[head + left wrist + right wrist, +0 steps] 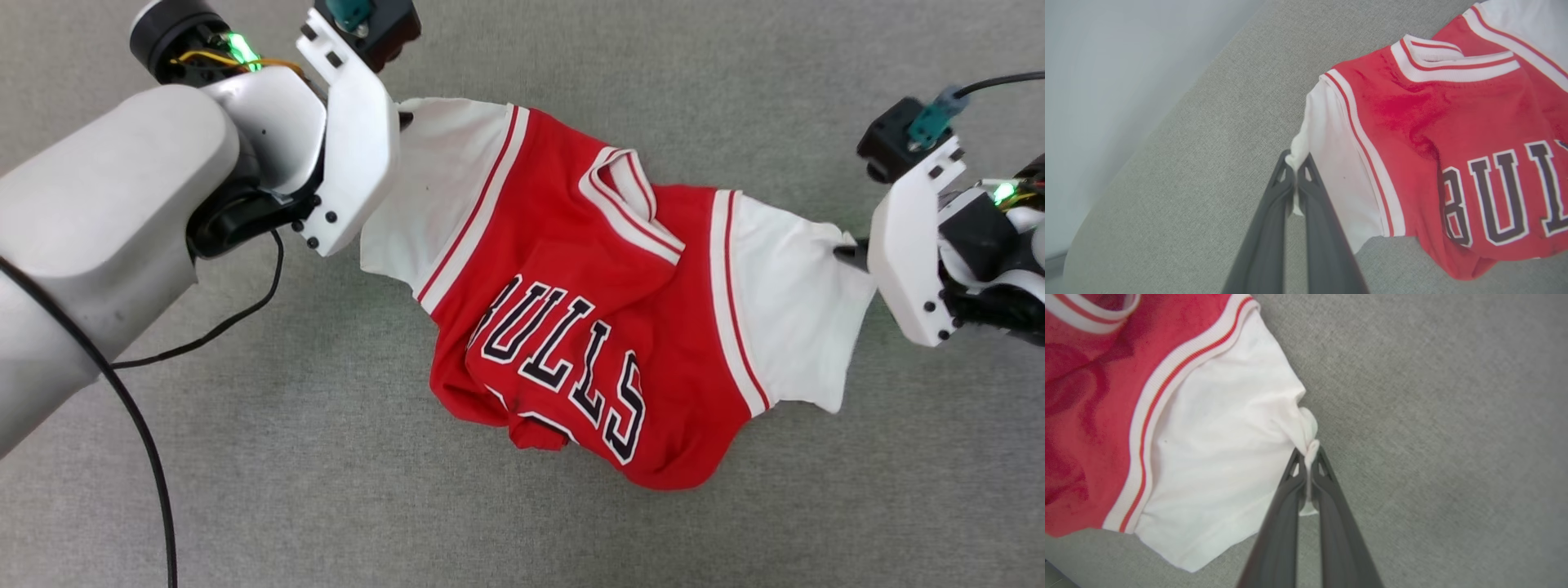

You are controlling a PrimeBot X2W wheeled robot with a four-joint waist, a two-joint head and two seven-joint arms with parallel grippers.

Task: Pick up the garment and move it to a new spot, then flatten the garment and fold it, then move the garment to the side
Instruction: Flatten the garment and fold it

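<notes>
The left gripper (1295, 160) and the right gripper (1310, 453) are clamping their jaws on the white sleeves (441, 188), holding the Bulls jersey (571, 327) stretched over the grey desk (245, 490), probably for flattening it.

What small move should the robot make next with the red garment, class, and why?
Probably raise both claws together. The left claw is shut on one white sleeve edge and the right claw on the other, while the garment lies crumpled between them, so lifting should let it hang free.
</notes>
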